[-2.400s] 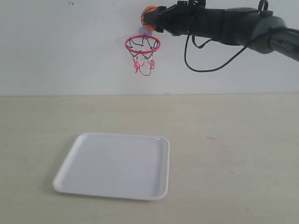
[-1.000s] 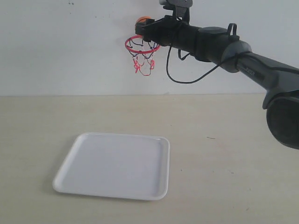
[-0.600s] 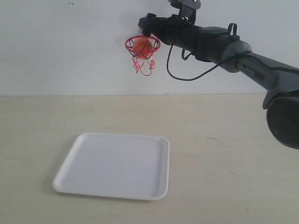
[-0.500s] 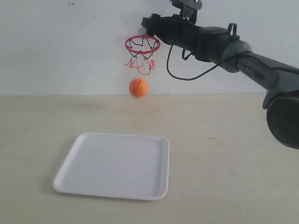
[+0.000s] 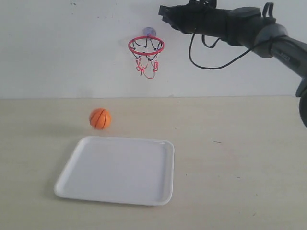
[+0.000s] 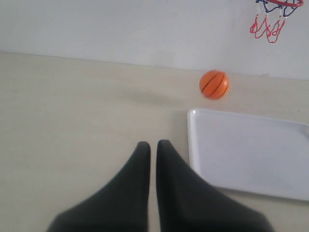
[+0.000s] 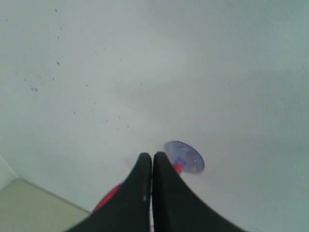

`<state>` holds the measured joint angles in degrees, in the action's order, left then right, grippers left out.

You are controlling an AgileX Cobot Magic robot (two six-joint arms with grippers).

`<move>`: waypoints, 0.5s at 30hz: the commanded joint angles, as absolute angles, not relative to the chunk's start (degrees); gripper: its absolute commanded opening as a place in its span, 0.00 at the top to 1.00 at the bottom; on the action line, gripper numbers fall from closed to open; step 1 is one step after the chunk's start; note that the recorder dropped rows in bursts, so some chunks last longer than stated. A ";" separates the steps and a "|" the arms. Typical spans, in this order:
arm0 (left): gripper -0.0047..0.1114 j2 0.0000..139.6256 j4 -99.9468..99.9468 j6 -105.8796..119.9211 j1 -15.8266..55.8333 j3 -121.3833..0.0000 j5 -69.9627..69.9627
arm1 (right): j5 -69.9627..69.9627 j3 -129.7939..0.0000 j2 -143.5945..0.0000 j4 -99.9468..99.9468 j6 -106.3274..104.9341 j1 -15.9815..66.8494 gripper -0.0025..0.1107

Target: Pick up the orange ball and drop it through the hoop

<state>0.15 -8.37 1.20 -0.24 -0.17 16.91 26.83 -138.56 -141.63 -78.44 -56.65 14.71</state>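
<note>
The orange ball is free, just beyond the far left corner of the white tray, low over the table. The hoop hangs on the back wall by its clear suction cup, its red ring and net empty; the net's lower strings show in the left wrist view. My right gripper is shut and empty, high up to the right of the hoop. My left gripper is shut and empty, well above the table, away from the tray.
A white square tray lies on the beige table below the hoop. The white wall rises behind the table. A black cable loops under the right arm.
The right gripper let go of the ball over the ring; it fell through the net, dropped and bounced left beside the tray. The right gripper shut and drew back to the right.
</note>
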 commanded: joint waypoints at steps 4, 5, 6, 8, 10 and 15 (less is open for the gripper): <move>0.92 0.00 -7.91 0.83 0.00 0.00 16.92 | 51.71 -138.94 -138.53 -51.56 -32.18 6.29 0.98; 0.92 0.00 -7.91 0.83 0.00 0.00 16.92 | 56.00 -138.94 -137.87 -51.04 -31.83 5.05 0.98; 0.92 0.00 -7.91 0.83 0.00 0.00 16.92 | 60.37 -138.94 -137.56 -51.15 -31.69 3.79 0.98; 0.92 0.00 -7.91 0.83 0.00 0.00 16.92 | 68.61 -138.94 -136.11 -51.33 -30.57 1.59 0.98; 0.92 0.00 -7.91 0.83 0.00 0.00 16.92 | 69.96 -138.94 -134.78 -51.42 -29.96 0.11 0.98; 0.92 0.00 -7.91 0.83 0.00 0.00 16.92 | 69.96 -128.84 -126.47 -47.54 -22.85 -1.55 0.98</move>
